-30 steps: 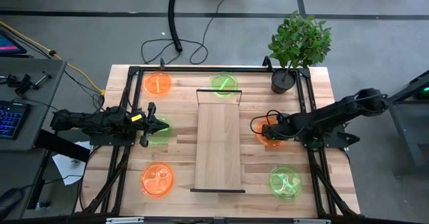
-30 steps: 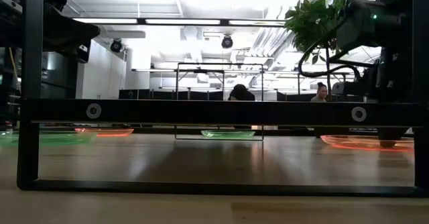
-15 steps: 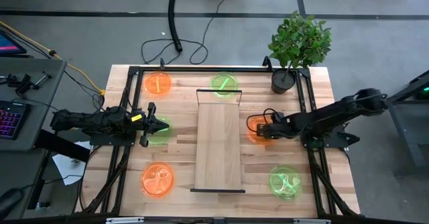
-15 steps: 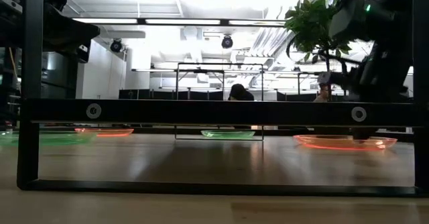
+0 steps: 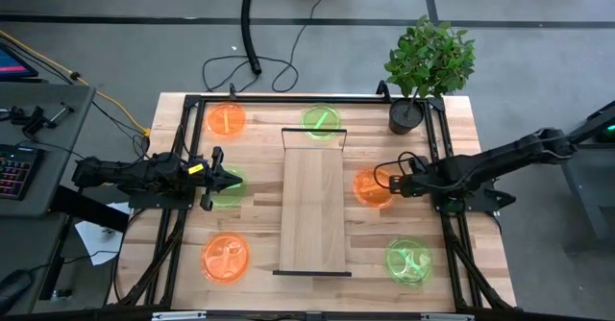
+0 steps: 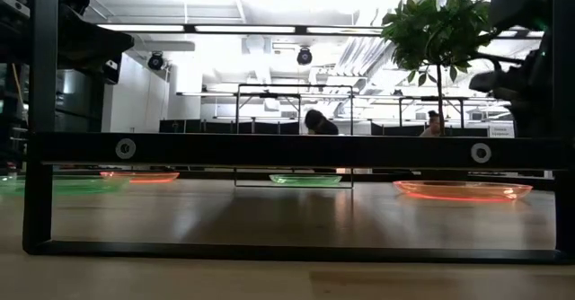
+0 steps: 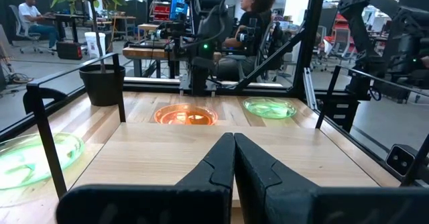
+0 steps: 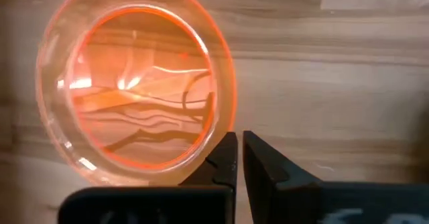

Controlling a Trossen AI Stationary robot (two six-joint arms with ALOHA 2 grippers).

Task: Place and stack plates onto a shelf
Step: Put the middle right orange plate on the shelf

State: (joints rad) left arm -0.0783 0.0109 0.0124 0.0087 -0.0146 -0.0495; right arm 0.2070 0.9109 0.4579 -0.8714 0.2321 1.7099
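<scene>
Right pincer (image 5: 398, 185) drawn back, closed, orange plate (image 5: 371, 188) just beside it

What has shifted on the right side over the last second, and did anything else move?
The right gripper, shut, nudged the translucent neon orange plate toward the light wood shelf, then drew back away from it; it is not holding the plate. The left gripper, shut, and the other five plates stayed put.
</scene>
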